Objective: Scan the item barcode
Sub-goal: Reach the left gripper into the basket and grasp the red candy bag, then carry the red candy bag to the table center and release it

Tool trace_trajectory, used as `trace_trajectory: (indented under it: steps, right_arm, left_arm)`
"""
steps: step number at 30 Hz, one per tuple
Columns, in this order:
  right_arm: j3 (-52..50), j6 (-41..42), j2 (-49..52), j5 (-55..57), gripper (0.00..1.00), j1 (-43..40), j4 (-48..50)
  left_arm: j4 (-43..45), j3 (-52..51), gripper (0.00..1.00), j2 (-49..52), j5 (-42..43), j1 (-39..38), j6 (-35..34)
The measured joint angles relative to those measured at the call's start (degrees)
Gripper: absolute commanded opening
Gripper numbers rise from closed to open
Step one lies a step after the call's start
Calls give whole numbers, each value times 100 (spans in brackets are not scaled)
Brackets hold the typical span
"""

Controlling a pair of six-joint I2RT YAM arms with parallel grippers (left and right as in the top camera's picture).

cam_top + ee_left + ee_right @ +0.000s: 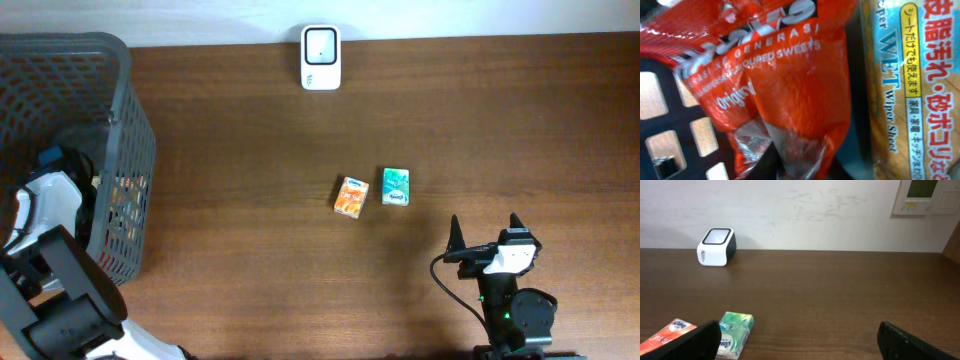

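From overhead, the grey mesh basket (pixel 135 150) stands at the table's left edge. The left arm (pixel 50 200) reaches down into it, and the left gripper is hidden among the contents. The white scanner (pixel 321 57) stands at the far edge of the table (pixel 250 120), well apart from the basket. An orange packet (pixel 351 197) and a green packet (pixel 396 186) lie side by side near the middle. The right gripper (pixel 485 222) hovers near the front edge with its jaws spread wide and nothing between them.

In the left wrist view, a red sweets bag (pixel 790 90) fills the frame, lying against a wet wiper pack (pixel 910 90) with the basket's mesh showing below it. The dark fingertips show at the bottom edge, pinching the bag.

The right wrist view looks across bare wood to the scanner, with both packets at lower left.

The task looks to be at an early stage. The bag, likely the item to scan, lies inside the basket and no barcode shows on its visible face. Lifting it out, carrying it to the scanner and presenting its barcode all appear to remain.
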Motion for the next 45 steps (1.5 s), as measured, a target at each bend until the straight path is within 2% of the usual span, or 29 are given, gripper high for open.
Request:
trace_trajectory:
  steps: [2, 3, 6, 7, 10, 14, 16, 20, 25, 28, 32, 36, 45]
  right_arm:
    - [0, 0, 0, 0, 99, 0, 0]
    - [0, -2, 0, 0, 98, 0, 0]
    - [0, -2, -2, 0, 99, 0, 2]
    - [0, -2, 0, 2, 98, 0, 0]
    - [0, 0, 2, 0, 99, 0, 2]
    - [0, 0, 0, 2, 98, 0, 2]
    - [0, 0, 0, 2, 99, 0, 0]
    - [0, -2, 0, 0, 98, 0, 2]
    - [0, -2, 0, 0, 99, 0, 2]
    - [0, 2, 0, 0, 99, 0, 2]
    - [0, -2, 0, 0, 98, 0, 2]
    - [0, 0, 0, 0, 99, 0, 2]
    - [0, -2, 0, 0, 99, 0, 0]
  left_arm:
    - [-31, 0, 5, -11, 0, 0, 13]
    - [-107, 44, 0, -9, 61, 7, 9]
    - [-981, 588, 0, 109, 361, 15, 4]
    - [-1635, 1274, 0, 164, 503, 17, -11]
    - [-2785, 2879, 0, 186, 621, 20, -9]
    - [-3578, 4782, 0, 173, 695, 20, 87]
    - [-3606, 5490, 0, 162, 905, -7, 420]
    - [-3438, 6653, 0, 61, 2094, -566, 1495]
    - [-2782, 6802, 0, -289, 2846, -1956, 1845]
    - [-2409, 6800, 0, -286, 2946, -3027, 2015]
    - [-2369, 6712, 0, -129, 2889, -4328, 2625]
    - [-2374, 6212, 0, 496, 2752, -4929, 2957]
    - [-2420, 5466, 0, 2124, 2420, -5482, 3045]
